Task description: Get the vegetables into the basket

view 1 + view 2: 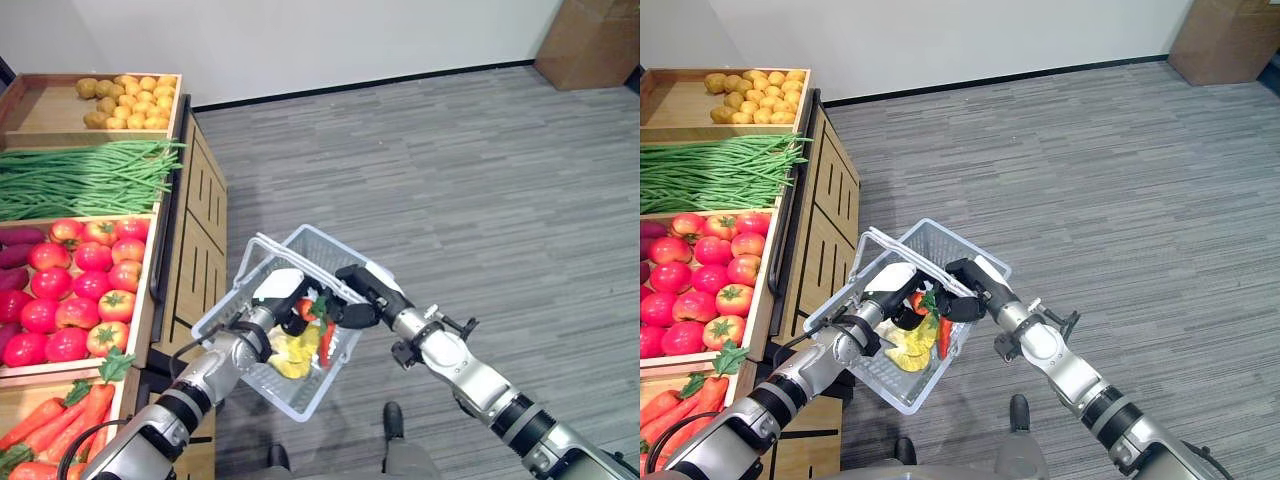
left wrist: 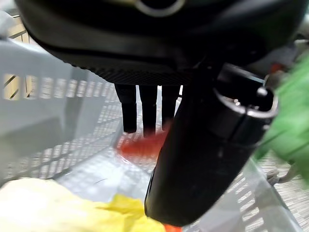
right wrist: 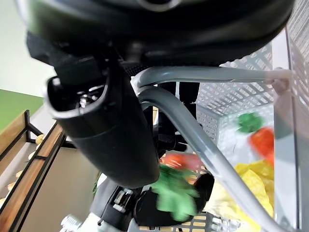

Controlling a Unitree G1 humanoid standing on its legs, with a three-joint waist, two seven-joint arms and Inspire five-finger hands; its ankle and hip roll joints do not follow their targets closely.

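A white mesh basket (image 1: 226, 312) hangs in the air beside the produce stand. My right hand (image 1: 362, 286) is shut on its two handles (image 3: 193, 129); the bars run under the curled fingers. My left hand (image 1: 272, 298) reaches into the basket, its fingers (image 2: 145, 108) straight and its thumb (image 2: 207, 145) held apart. A carrot with a green leafy top lies just beside that thumb, not pinched. In the basket lie a yellow vegetable (image 1: 290, 355) and a carrot (image 1: 327, 343).
The wooden stand at the left holds potatoes (image 1: 130, 100), green beans (image 1: 85, 178), tomatoes (image 1: 80, 295), purple roots (image 1: 15, 245) and carrots (image 1: 60, 425). Grey floor stretches to the right, with a cardboard box (image 1: 590, 40) by the far wall.
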